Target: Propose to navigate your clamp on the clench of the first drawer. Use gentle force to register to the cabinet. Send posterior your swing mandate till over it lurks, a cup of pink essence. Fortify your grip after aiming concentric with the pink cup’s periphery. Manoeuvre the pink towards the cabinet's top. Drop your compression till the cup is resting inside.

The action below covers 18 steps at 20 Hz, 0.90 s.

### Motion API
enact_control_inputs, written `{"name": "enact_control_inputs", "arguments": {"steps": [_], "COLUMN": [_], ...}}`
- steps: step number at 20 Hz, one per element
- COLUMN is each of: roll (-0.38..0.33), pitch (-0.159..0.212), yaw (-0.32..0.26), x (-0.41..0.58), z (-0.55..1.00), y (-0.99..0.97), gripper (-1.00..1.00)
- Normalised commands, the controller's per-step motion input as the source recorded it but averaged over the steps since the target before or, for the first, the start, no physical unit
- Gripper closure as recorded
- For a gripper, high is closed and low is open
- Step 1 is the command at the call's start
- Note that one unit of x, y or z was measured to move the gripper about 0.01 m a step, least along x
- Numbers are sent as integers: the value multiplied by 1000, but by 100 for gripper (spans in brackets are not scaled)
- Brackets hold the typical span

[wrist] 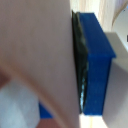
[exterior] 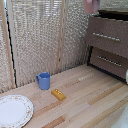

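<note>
The pink cup (exterior: 92, 5) hangs at the top edge of the exterior view, just above the cabinet (exterior: 107, 47); its upper part is cut off by the frame. The cabinet is dark brown with silver bar handles, and its top drawer (exterior: 106, 31) looks pulled out, with a dark opening showing. The clamp is out of sight in the exterior view. In the wrist view the clamp (wrist: 67, 80) is shut on the pink cup (wrist: 35, 50), with a blue finger (wrist: 96, 60) and its black pad pressed flat against the cup's wall.
On the wooden table (exterior: 85, 100) stand a blue mug (exterior: 44, 80), a small orange block (exterior: 59, 94) and a white patterned plate (exterior: 14, 111). A slatted screen (exterior: 40, 35) closes the back. A white shape (exterior: 126, 75) shows at the exterior view's right edge.
</note>
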Motion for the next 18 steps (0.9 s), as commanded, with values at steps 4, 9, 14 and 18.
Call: {"name": "enact_control_inputs", "arguments": {"steps": [4,9,14,18], "roll": [92,127,120,137], "pitch": [28,2,50,68], "yaw": [-46,0,0,31], "x": [130,39,0,16], "z": [866,630,218,3], "y": [-830,-973,-954,-856], "gripper": [100,100,100,100]}}
